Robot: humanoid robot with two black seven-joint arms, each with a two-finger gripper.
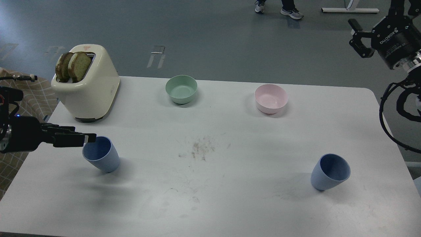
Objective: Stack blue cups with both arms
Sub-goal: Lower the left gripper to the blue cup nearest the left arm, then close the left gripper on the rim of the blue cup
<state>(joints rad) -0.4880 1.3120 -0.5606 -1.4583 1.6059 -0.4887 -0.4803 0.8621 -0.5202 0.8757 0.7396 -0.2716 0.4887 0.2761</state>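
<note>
While both cups are upright on the table and well apart, no stacking has been done yet. The left cup (101,154) sits near the left edge, toward the front, and the right cup (330,171) sits near the right edge, also toward the front.

The left gripper (86,138) is seen right at the left cup's rim, fingers slanting down from above. It's viewed edge-on and dark, so how far it's spread can't be told, and no firm hold on the cup can be confirmed. The right gripper (358,40) is up high beyond the far right corner, fingers spread, nothing held, well away from the right cup.

Risks, as a guess: those rounded bases look tippy, so a sideways nudge at the rim could knock the left cup over or roll it off the left edge. A shallow pinch on a tapered wall could slip too.

Further out, a toaster (88,86) with two slices is at the far left corner, close behind the left arm's path. A green bowl (181,89) and pink bowl (271,98) sit along the far edge, out of the way. Crumbs (200,149) are scattered mid-table, between the cups.
</note>
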